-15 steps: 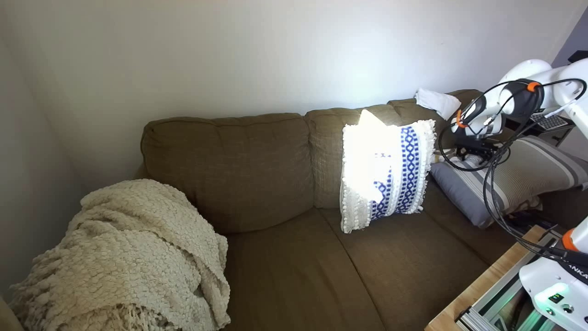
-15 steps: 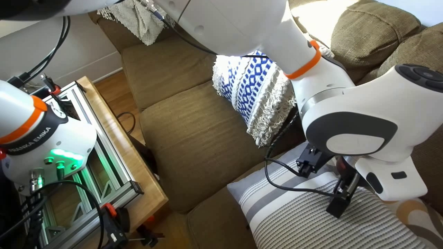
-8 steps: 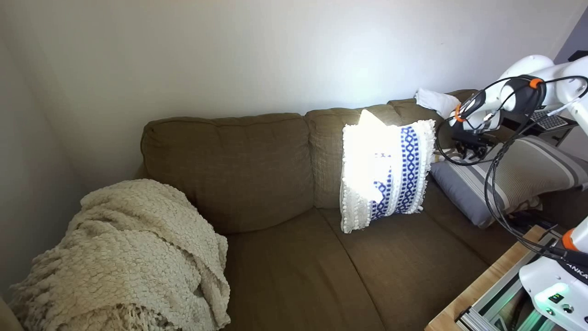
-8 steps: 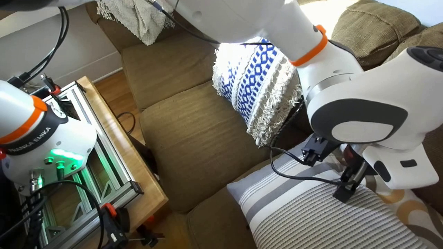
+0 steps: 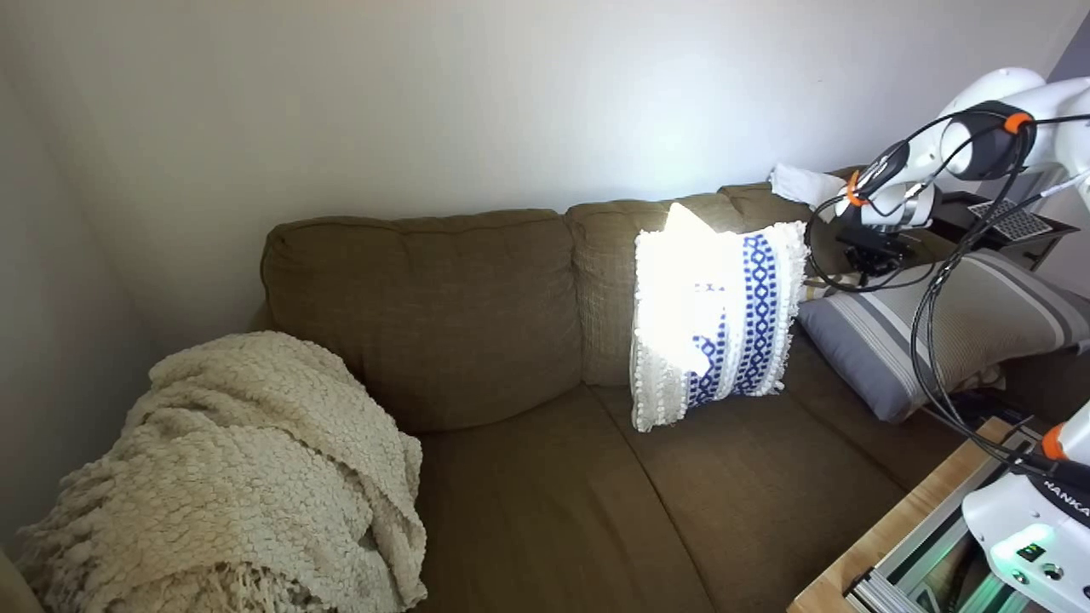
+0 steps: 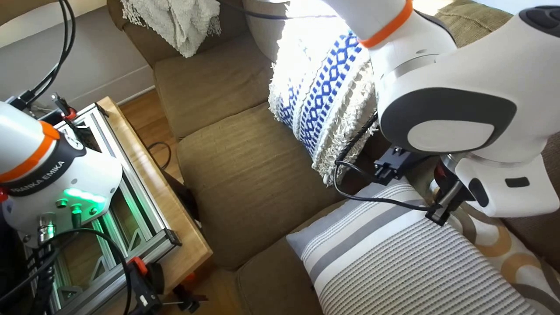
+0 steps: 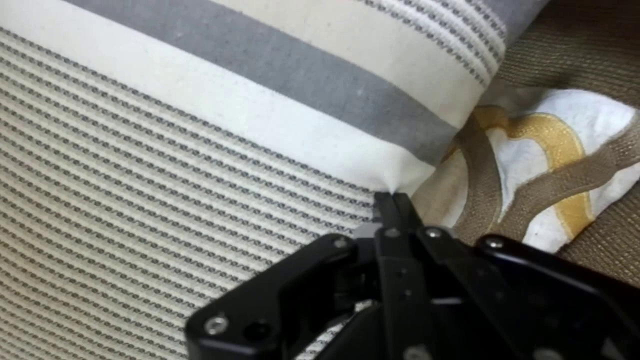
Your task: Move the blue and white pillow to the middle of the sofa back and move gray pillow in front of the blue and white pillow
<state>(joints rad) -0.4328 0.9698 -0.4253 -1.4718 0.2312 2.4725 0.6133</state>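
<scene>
My gripper (image 7: 392,196) is shut on the gray pillow (image 7: 165,165); its white fabric bunches to a point between the fingertips at the edge. In an exterior view the gripper (image 6: 439,214) stands over the pillow's far edge, and that pillow (image 6: 393,267) lies striped side up. The blue and white pillow (image 5: 754,315) leans upright against the sofa back (image 5: 426,315), bright sunlight washing out part of its face. It also shows, partly behind the arm, as the patterned pillow (image 6: 323,96) in an exterior view.
A white, gold and brown patterned pillow (image 7: 550,165) lies beside and partly under the gray one. A cream blanket (image 5: 255,477) covers the sofa's far end. The robot's wooden base table (image 6: 175,227) borders the seat. Loose cables (image 5: 932,340) hang from the arm.
The arm has risen, and the gripper has shifted from over the gray pillow's stripes to its far edge. Its jaws have closed on the fabric there. Both task pillows look unmoved.
</scene>
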